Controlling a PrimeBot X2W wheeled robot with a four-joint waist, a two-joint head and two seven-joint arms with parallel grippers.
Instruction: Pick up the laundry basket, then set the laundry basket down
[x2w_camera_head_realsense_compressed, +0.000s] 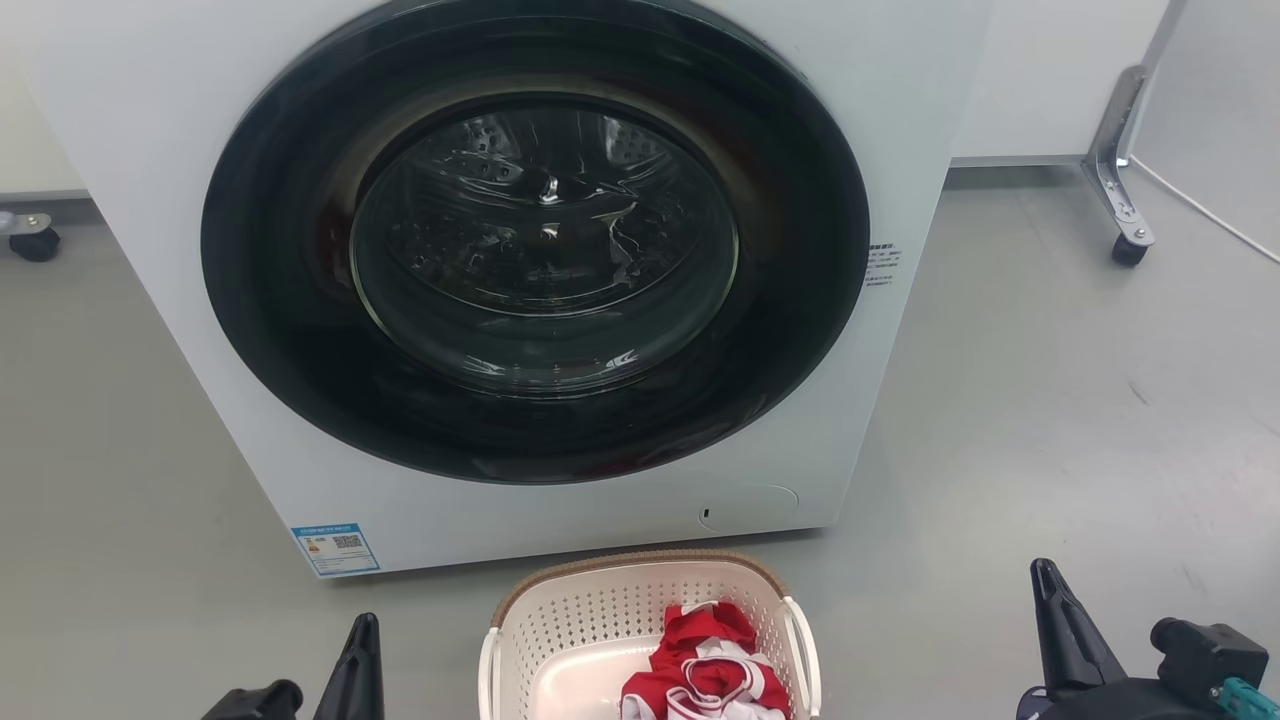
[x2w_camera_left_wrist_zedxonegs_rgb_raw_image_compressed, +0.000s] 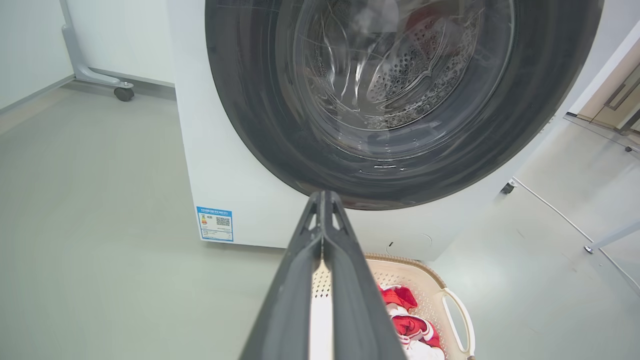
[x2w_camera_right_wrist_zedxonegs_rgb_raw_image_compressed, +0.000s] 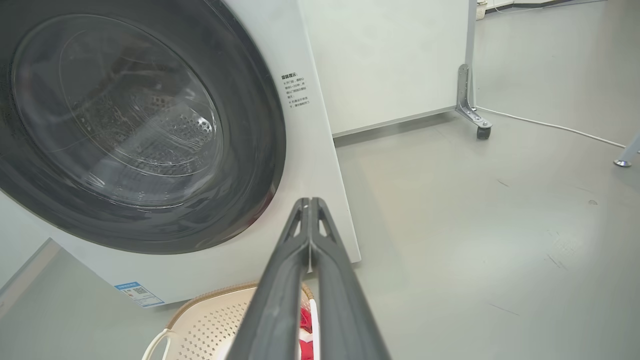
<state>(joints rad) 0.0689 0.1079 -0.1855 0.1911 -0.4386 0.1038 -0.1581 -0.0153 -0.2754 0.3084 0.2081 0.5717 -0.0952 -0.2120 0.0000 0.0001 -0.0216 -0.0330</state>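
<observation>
The laundry basket (x2w_camera_head_realsense_compressed: 600, 610) stands on the grey floor (x2w_camera_head_realsense_compressed: 1050, 400) just in front of the washing machine (x2w_camera_head_realsense_compressed: 150, 180), below its round dark door (x2w_camera_head_realsense_compressed: 540, 250), which is closed. A crumpled red and white garment (x2w_camera_head_realsense_compressed: 705, 670) lies inside, against the basket's right side; the left part of the basket's bottom is bare. The basket's near end is cut off by the lower edge of the head view, and in both wrist views it is partly hidden behind the fingers.

The left gripper (x2w_camera_head_realsense_compressed: 365, 635) hangs beside the basket's left side and the right gripper (x2w_camera_head_realsense_compressed: 1045, 580) well off to its right; neither touches it. Each gripper's fingers (x2w_camera_left_wrist_zedxonegs_rgb_raw_image_compressed: 300, 280) (x2w_camera_right_wrist_zedxonegs_rgb_raw_image_compressed: 280, 290) are pressed together with nothing between them.

Behind the door glass the perforated drum shows through glare; a reddish patch there is perhaps cloth.
</observation>
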